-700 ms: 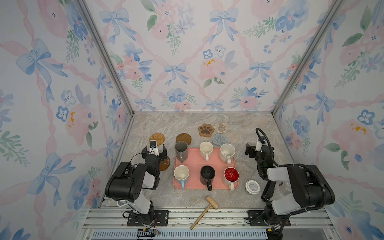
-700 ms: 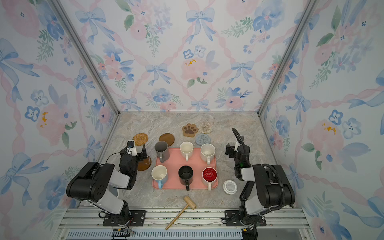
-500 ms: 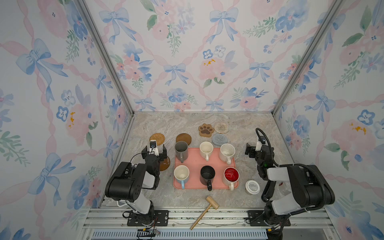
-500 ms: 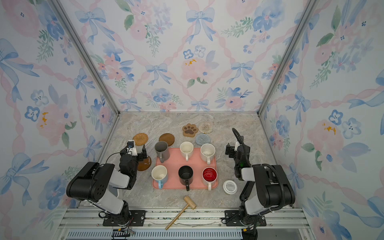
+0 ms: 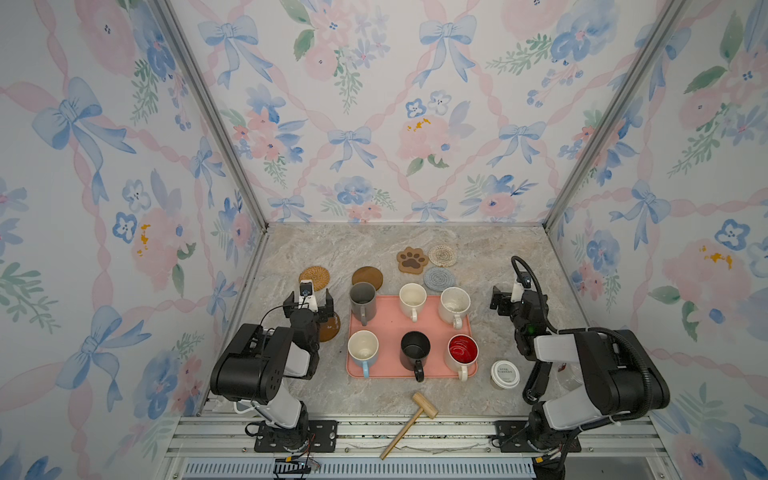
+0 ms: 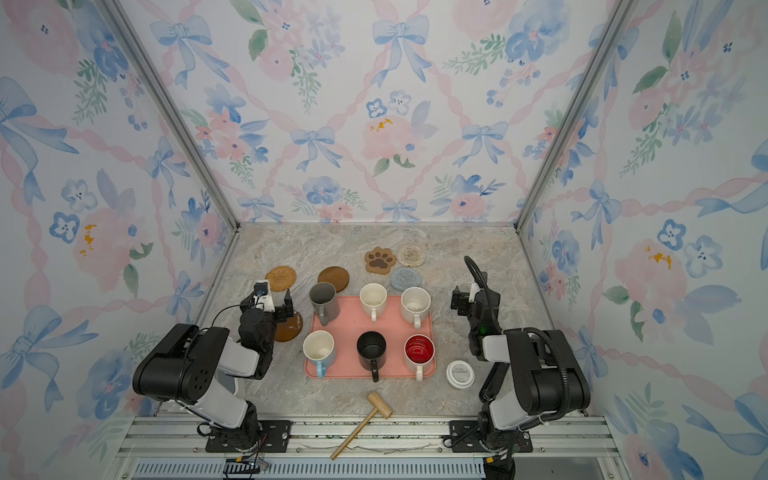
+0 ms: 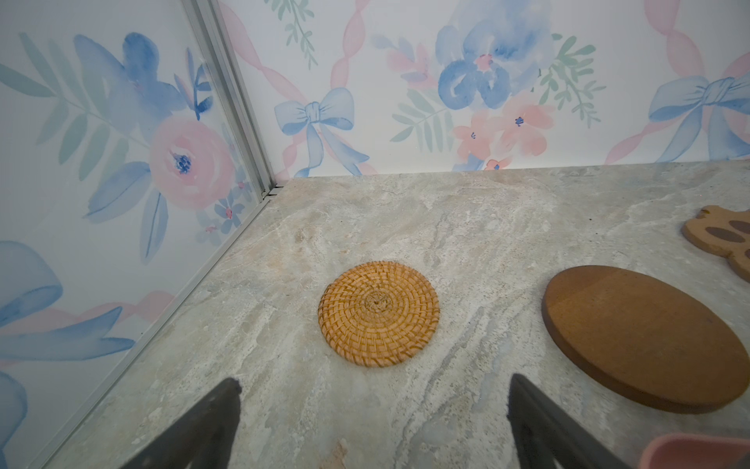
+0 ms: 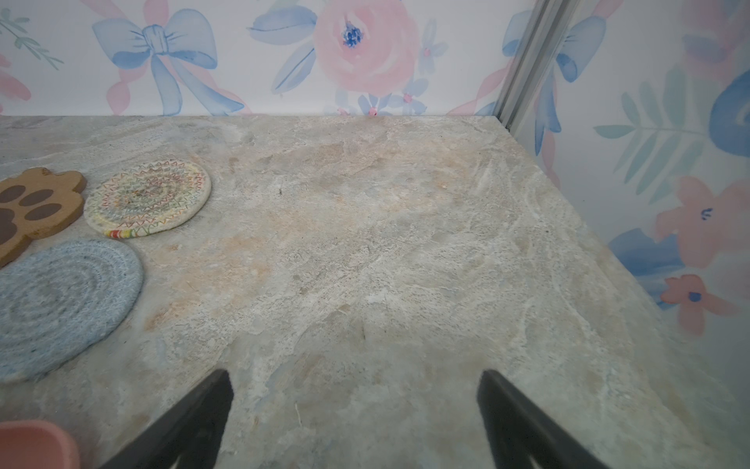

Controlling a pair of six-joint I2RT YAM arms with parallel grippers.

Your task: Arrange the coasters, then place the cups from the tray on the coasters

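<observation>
Overhead, in both top views, the pink tray (image 5: 390,322) sits mid-tabletop (image 5: 490,249) carrying all six cups: grey mug (image 5: 363,297), cream mug (image 5: 412,296) and speckled mug (image 5: 455,301) along its far edge, blue-sided mug (image 5: 363,348), black mug (image 5: 414,347) and red-lined mug (image 5: 462,350) along its near edge. Beyond the far edge lie the rattan coaster (image 5: 314,277), a wooden coaster (image 5: 367,277), the paw coaster (image 5: 412,259), cream woven coaster (image 5: 442,254) and grey-blue coaster (image 5: 439,278). A second wooden coaster (image 5: 331,329), partly hidden by the left gripper (image 5: 309,305), lies just beside the tray's left edge. The right gripper (image 5: 500,300) hangs off the tray's right edge, with bare stone running to the back and right walls. A lidded tub (image 5: 505,372) and mallet (image 5: 424,406) sit near the front edge. From the left wrist, the left gripper (image 7: 374,381) gapes wide and empty, the rattan coaster (image 7: 378,314) just ahead, open tabletop between it and the wall rail (image 7: 227,101). From the right wrist, the right gripper (image 8: 355,375) stands equally wide, holding nothing, over bare tabletop reaching the corner; the cream woven coaster (image 8: 148,197) and grey-blue coaster (image 8: 61,304) lie off to one side.
</observation>
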